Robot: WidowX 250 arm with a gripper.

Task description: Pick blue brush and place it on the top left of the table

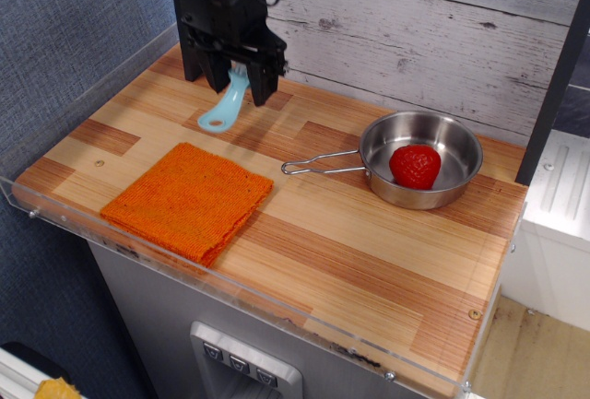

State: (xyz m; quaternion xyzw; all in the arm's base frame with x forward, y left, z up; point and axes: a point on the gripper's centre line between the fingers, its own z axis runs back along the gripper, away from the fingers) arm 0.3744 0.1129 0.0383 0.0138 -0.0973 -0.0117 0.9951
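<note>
At the far left, a grey-blue fabric wall panel (64, 40) runs along the side of the wooden plank table (369, 261), which has clear acrylic edging (230, 293) along its front and left side. An orange square cloth (189, 200) lies flat on the front-left part of the tabletop.

Behind the cloth, at the back-left of the table, the black gripper (236, 84) hangs in front of a dark upright post (189, 12). Its two fingers are closed narrowly on the head end of the blue brush (224, 108). The brush slants down and to the left from the fingers, its handle ending in a round hole close over the wood; whether the tip touches the table cannot be told. The bristles are hidden between the fingers.

To the right, a stainless steel pan (421, 172) sits near the back-right edge, its thin wire handle (318, 163) pointing left toward the cloth. A red strawberry (415, 166) rests inside the pan. Behind everything stands a whitewashed plank wall (433, 40), and a second dark post (558, 76) rises at the right edge.
</note>
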